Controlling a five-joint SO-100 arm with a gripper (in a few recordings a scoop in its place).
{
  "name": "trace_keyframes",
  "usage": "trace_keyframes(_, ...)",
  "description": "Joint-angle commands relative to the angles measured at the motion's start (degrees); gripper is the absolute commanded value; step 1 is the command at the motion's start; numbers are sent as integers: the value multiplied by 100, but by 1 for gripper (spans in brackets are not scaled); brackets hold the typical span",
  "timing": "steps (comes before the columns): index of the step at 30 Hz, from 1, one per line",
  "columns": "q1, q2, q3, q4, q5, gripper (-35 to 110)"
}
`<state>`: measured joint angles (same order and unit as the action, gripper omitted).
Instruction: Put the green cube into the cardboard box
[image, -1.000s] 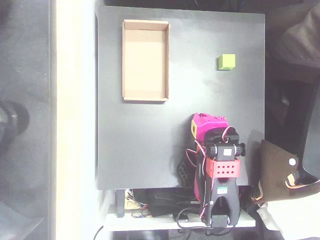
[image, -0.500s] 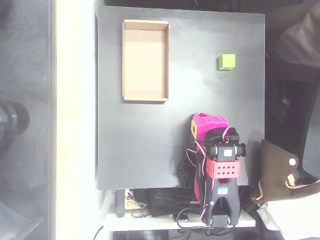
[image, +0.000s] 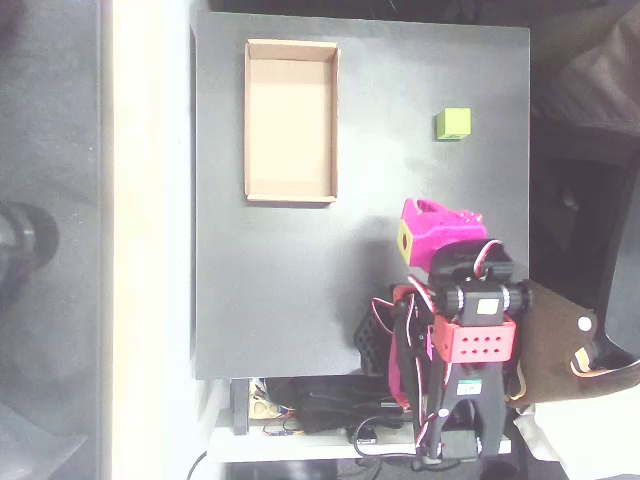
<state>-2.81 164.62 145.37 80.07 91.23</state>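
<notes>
- The green cube (image: 453, 123) sits on the black tabletop (image: 270, 280) toward two o'clock in the overhead view, alone and near the right edge.
- The cardboard box (image: 291, 121) lies toward eleven o'clock, its long side running from twelve to six, its tan floor bare. It is well apart from the cube, with open black surface between them.
- The gripper (image: 437, 228), magenta with a yellow face on its nine o'clock side, hangs over the tabletop toward five o'clock. It is directly at six o'clock from the cube and clear of it, touching neither cube nor box.
- Seen from above, the fingers are hidden under the magenta shell, so I cannot tell whether they are spread or pressed together.
- Behind the gripper, the arm's black joint and a red perforated bracket (image: 473, 341) extend toward six o'clock, past the tabletop's lower edge, with wires bundled at the base.
</notes>
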Motion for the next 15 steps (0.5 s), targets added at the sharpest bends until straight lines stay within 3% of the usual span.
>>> trace_keyframes(1,-97,-721,-1151,9,624,4)
trace_keyframes(15,-35,-3718,-4632,-53,633,4)
